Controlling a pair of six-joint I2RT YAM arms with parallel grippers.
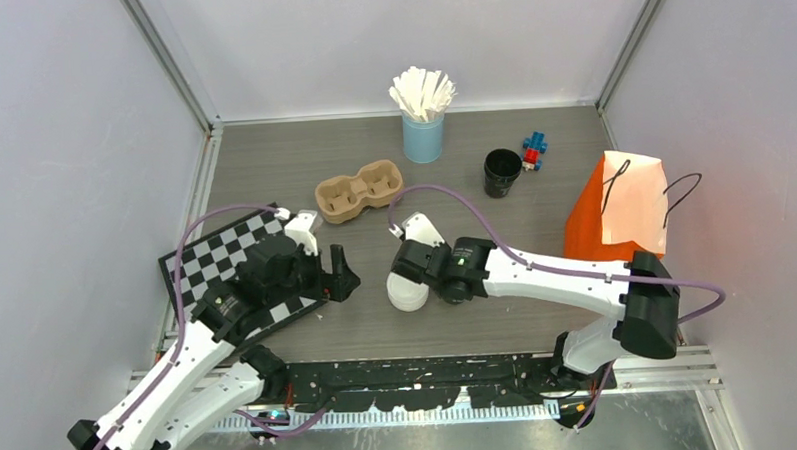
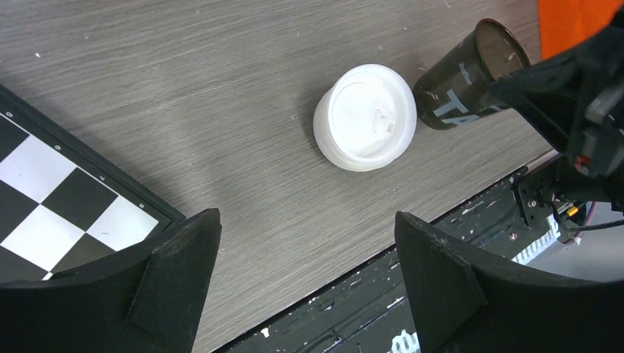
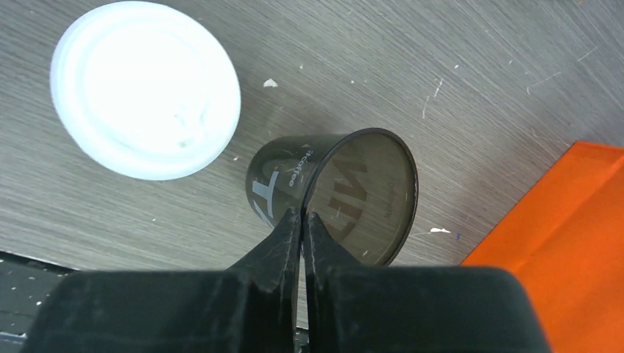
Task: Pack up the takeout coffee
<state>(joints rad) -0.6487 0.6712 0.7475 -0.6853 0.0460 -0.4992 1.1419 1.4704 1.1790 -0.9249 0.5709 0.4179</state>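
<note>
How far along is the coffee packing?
Done: nothing; the cardboard carrier has empty wells. In hand: the right fingers pinch the rim of a lidless black cup, beside the white lid on the table; the left fingers stand open. Left: lidding, the second lidless cup farther back, loading the carrier.

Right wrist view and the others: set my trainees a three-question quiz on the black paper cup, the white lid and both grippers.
1. True or false: the round white plastic lid sits on the black paper cup held by the right gripper.
2. The right gripper pinches that cup by its: A base; B rim; C lid.
3. Fill in: the left gripper hovers with its jaws ____.
Key: 1 false, the lid lies on the grey table beside the cup; 2 B; 3 open.
</note>
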